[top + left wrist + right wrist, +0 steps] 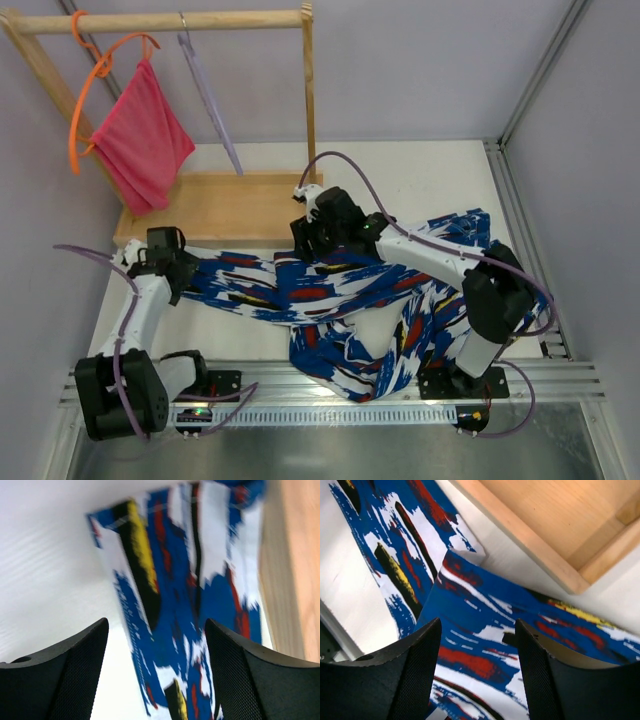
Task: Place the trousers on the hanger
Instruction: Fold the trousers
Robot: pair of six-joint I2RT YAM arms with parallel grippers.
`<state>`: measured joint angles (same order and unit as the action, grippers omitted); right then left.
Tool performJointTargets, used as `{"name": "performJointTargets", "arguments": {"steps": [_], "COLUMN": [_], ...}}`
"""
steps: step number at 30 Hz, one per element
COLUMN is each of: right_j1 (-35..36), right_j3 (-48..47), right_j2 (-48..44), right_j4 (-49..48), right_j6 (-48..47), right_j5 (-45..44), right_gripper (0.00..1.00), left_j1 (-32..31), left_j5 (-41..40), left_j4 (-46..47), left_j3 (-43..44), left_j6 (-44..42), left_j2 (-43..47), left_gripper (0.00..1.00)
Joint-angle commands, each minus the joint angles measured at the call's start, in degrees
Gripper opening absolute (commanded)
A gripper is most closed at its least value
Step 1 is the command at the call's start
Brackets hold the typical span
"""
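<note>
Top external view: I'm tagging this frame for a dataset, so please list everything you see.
trousers: one, blue-white-red-black print, spread across table
hanger: one, pale lavender, on rack rail
orange hanger: one, orange, rail's left end
cloth: one, pink-red, hung on orange hanger
rack: one, wooden, table's far left
table: one, white, beneath everything
left gripper: one, black, open over trousers' left end
right gripper: one, black, open over trousers mid-length

Reads as a robotics lab test cell rather than a home. Is closed in by plain pale grey partition walls held in silver aluminium extrusion posts. Has a white table with a slotted silver metal rail along its near edge, carrying a white-and-black left robot arm and a matching right robot arm. Holds a small light wooden clothes rack at the far side.
</note>
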<state>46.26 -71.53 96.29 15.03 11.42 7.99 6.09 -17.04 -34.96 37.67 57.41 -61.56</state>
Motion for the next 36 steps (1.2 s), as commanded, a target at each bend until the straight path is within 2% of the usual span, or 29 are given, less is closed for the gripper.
{"name": "performJointTargets", "arguments": {"steps": [1,3,7,11,13,14,15,17,18,20,21,24,25,27,36], "right_j1": [-1.69,-2.75,-2.75,-2.76,-2.75,-2.84,-2.84,-2.84,-2.76,-2.84,-2.76,-2.75,-2.75,-2.75,-2.84], "right_j3": [-5.36,-6.69,-6.88,-6.61,-7.05,-6.87,-6.96,-7.05,-7.13,-6.78,-6.87,-6.61,-6.35,-5.91,-3.36], "right_j2": [4.50,6.27,8.21,9.97,11.20,11.55,12.07,12.78,13.13,13.83,14.01,13.75,13.49,11.82,4.00], "right_j4": [1.05,1.76,0.54,-0.96,-1.31,-1.58,-2.01,-2.19,-2.46,-3.42,-3.60,-3.95,-3.95,-4.04,-1.50], "right_j6": [-7.46,-8.34,-8.34,-7.90,-7.82,-7.56,-7.29,-6.68,-6.41,-5.80,-5.27,-4.65,-4.57,-4.48,-5.27], "right_j5": [3.08,5.88,8.00,8.18,8.79,9.15,9.32,9.50,10.02,10.56,10.03,7.23,6.78,5.82,1.24], "right_gripper": [0.63,0.63,0.64,0.63,0.62,0.62,0.62,0.61,0.60,0.59,0.49,0.27,0.16,0.04,0.05], "left_j1": [5.24,7.17,9.20,9.29,9.38,9.29,9.38,9.47,9.47,9.38,9.38,9.47,9.38,9.47,9.38], "left_j5": [-4.93,-6.86,-5.03,-3.00,-3.09,-2.92,-2.83,-2.65,-2.56,-2.39,-2.56,-2.82,-2.91,-2.91,-2.12], "left_j4": [-2.57,-2.31,0.59,3.40,4.10,4.46,4.98,6.04,6.31,6.57,6.48,5.87,5.52,4.64,2.62], "left_j3": [2.40,2.85,2.76,2.67,2.59,2.41,1.80,1.09,0.83,0.12,0.04,-0.23,-0.14,0.21,2.40], "left_j6": [3.85,3.50,2.97,3.41,3.41,3.33,3.33,3.50,3.67,3.76,3.85,3.85,3.68,3.24,2.80], "left_j2": [-3.47,-6.81,-13.13,-18.94,-20.88,-21.14,-21.23,-20.97,-20.71,-19.92,-19.57,-17.37,-16.50,-13.16,5.99], "left_gripper": [0.78,0.79,0.76,0.70,0.63,0.56,0.41,0.28,0.14,0.00,0.00,0.00,0.00,0.00,0.00]}}
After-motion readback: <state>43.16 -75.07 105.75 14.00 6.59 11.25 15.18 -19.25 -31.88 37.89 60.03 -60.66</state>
